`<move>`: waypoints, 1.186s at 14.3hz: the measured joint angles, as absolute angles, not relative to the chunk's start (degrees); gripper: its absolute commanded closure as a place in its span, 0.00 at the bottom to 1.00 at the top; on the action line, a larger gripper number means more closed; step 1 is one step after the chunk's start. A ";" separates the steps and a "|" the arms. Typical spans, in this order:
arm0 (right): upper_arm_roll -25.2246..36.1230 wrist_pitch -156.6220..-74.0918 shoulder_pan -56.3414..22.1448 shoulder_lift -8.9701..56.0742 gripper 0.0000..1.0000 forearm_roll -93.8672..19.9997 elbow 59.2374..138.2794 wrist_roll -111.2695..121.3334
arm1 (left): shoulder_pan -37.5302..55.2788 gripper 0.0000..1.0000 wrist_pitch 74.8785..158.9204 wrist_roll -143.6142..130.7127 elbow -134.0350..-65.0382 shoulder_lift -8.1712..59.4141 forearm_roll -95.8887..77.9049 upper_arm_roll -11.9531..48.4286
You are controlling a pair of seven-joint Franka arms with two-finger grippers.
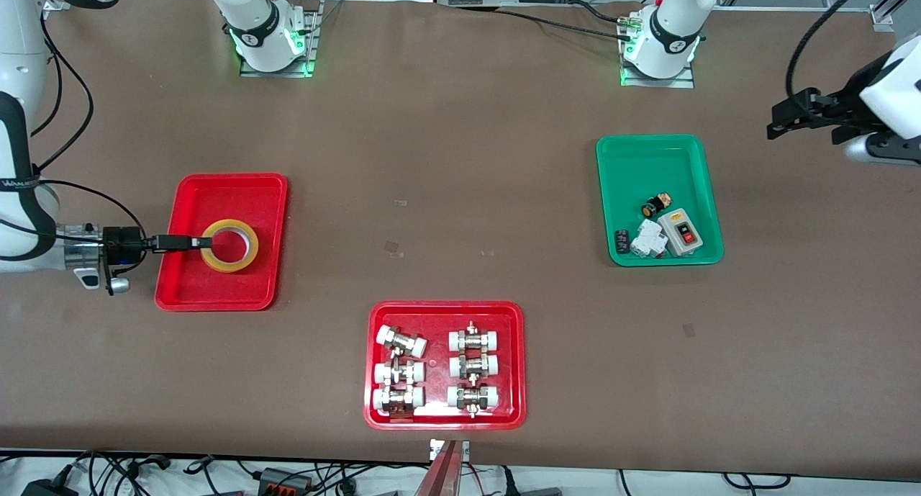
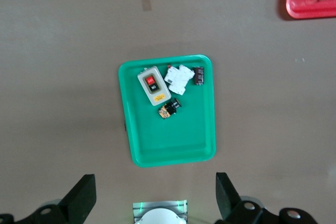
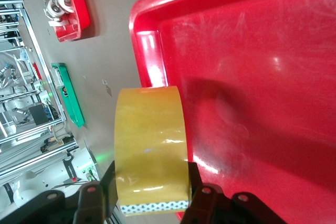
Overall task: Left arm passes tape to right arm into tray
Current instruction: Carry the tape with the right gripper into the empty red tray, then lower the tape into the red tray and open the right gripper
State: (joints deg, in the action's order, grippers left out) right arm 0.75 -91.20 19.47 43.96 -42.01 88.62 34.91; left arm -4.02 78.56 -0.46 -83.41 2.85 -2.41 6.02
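The yellow tape roll (image 1: 230,265) lies flat over the floor of the red tray (image 1: 216,194) toward the right arm's end of the table. My right gripper (image 1: 205,242) reaches in slanting downward from that tray's end and is shut on the roll's rim. In the right wrist view its fingers (image 3: 195,182) press on both flat faces of the tape (image 3: 149,135) above the tray floor (image 3: 252,77). My left gripper (image 1: 776,119) is open and empty, high above the table at the left arm's end. In the left wrist view it (image 2: 155,190) is spread wide.
A green tray (image 1: 658,158) with small electrical parts lies near the left arm's base; it also shows in the left wrist view (image 2: 173,140). A second red tray (image 1: 446,310) holding several white-capped metal fittings sits near the front camera.
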 measured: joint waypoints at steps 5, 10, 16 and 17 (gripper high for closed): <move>0.71 -91.20 19.56 44.21 0.00 -38.20 89.86 35.15 | -2.05 0.00 83.81 -0.64 -92.59 -3.19 -2.21 5.23; 0.34 -92.55 19.35 43.24 0.00 -31.58 89.73 35.19 | -1.26 0.00 84.20 -0.64 -93.83 -3.89 -1.06 3.82; -0.07 -94.39 14.82 40.19 0.00 -22.01 89.66 29.68 | -1.31 0.00 85.52 -0.64 -94.14 -3.23 -1.06 3.50; -0.07 -94.61 14.26 39.91 0.00 -21.69 89.66 29.11 | -1.30 0.00 85.71 -0.64 -94.14 -3.23 -1.06 3.50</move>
State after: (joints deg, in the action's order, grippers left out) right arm -0.07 -94.61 14.26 39.91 -21.69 89.66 29.11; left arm -1.30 85.71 -0.64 -94.14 -3.23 -1.06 3.50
